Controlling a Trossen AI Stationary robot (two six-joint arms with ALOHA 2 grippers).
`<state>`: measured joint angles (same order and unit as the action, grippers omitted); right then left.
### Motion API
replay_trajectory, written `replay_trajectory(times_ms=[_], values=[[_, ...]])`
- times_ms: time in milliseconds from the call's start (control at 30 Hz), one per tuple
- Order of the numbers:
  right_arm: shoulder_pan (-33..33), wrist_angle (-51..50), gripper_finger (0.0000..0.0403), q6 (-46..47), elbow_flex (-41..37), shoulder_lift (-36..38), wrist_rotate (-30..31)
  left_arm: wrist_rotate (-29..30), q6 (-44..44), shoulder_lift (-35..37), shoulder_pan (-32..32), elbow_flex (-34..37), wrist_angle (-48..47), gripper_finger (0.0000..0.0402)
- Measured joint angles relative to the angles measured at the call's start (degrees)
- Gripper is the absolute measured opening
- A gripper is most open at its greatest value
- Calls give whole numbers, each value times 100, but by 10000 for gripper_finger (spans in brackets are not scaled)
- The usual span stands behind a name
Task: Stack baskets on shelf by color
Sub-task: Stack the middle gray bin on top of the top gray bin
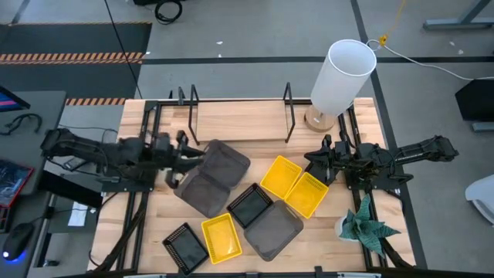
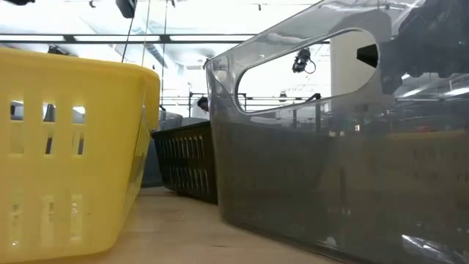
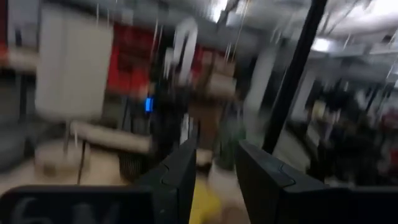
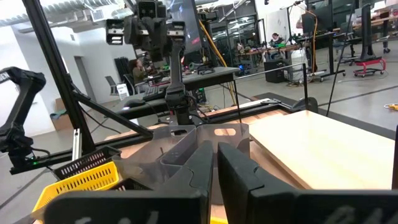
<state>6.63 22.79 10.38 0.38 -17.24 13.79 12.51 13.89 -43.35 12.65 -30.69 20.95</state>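
Since no basket stands on the long light-wood shelf with thin black wire uprights (image 1: 239, 120) yet, the step in hand looks like the first grey placement, and it will go best if the basket is carried level, brought in between the uprights, and set at one end so two colours still fit beside it. The left gripper (image 1: 184, 158) is just in front of the shelf's left part, raised well above the rim of a dark grey rectangular plastic basket (image 1: 228, 162); it is part open and not clamped on that rim. A second grey basket (image 1: 202, 193) lies touching the first, farther from the shelf, and could drag along, so a straight lift is wise. The right gripper (image 1: 323, 164) waits in front of the shelf's right end, fingers nearly together on nothing, beside two bright yellow plastic baskets (image 1: 280, 176). Farther from the shelf lie a third grey basket (image 1: 274, 230), a third yellow basket (image 1: 220, 235) and two black mesh baskets (image 1: 248, 205). Every basket whose inside shows holds nothing.
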Motion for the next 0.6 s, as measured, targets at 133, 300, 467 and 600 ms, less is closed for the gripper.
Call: replay_trajectory(times_ms=[133,300,467,600], values=[[0,0,28,0,-2,0,1,210,557,-679,388,-590,-1124,116],[0,0,28,0,0,-2,1,761,1448,-1585,1066,-1353,-2379,116],[0,0,28,0,0,0,1,870,2769,-2492,1489,-2180,-3976,116],[0,0,28,0,0,0,1,833,3709,-3171,1667,-2945,-5367,116]])
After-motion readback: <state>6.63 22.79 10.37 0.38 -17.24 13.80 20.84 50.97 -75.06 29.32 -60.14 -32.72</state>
